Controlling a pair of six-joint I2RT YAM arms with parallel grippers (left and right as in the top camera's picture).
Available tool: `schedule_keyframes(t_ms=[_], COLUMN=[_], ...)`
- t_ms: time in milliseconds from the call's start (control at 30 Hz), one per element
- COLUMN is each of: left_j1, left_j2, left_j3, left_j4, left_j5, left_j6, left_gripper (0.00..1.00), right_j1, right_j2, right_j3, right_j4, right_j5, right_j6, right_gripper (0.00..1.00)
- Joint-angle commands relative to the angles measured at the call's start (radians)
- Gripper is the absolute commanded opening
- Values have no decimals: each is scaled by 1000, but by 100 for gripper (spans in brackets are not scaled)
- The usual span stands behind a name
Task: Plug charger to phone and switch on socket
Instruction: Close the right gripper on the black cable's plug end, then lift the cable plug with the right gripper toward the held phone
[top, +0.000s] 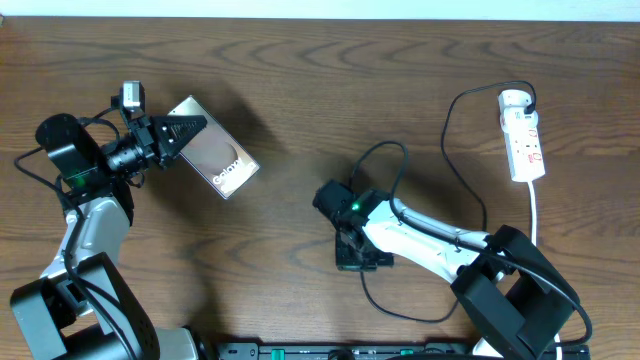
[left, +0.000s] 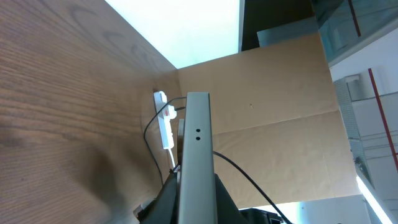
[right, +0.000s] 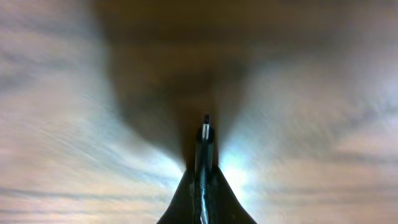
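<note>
- Phone (top: 222, 163): far left of the table (top: 300, 70), printed face toward the overhead camera. The left gripper (top: 183, 130) has its fingers closed flat on one end of the slab.
- Charger (right: 206, 132): the small plug tip projects from the right gripper (top: 352, 250), whose fingers are pinched almost together on it, near the table centre. The black cable runs from there in loops to the socket (top: 523, 135) at far right.
- Phone handling: I judge it rigid, smooth and fairly heavy, so an end grip may let it pivot. I clamp across the flat faces and leave the port edge free. I cannot tell which edge carries the port.
- Charger handling: the cable is limp and light and transmits no push. I hold the stiff plug body just behind the tip and keep it in line with the port, because the tip looks easy to bend.
- Socket handling: the strip looks light and may slide when its switch is pressed.
</note>
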Motion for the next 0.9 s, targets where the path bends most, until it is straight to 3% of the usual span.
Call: schedule_keyframes(t_ms=[0,233,500,867], left_j1=[5,5,5,5], left_j2=[-5,-5,-5,-5], left_j3=[5,5,5,5], left_j4=[7,6,6,7], left_j5=[30,30,30,30], left_j6=[6,6,6,6], left_gripper=[7,7,7,7], right_j1=[4,18,36,-7], right_j2=[11,11,11,10], right_j3=[-7,-25,-80,-25], right_j4=[-54,-80,13,14], right_j5=[-18,-31,-90,-59], right_j6=[10,3,29,-2], right_gripper=[1,1,1,1])
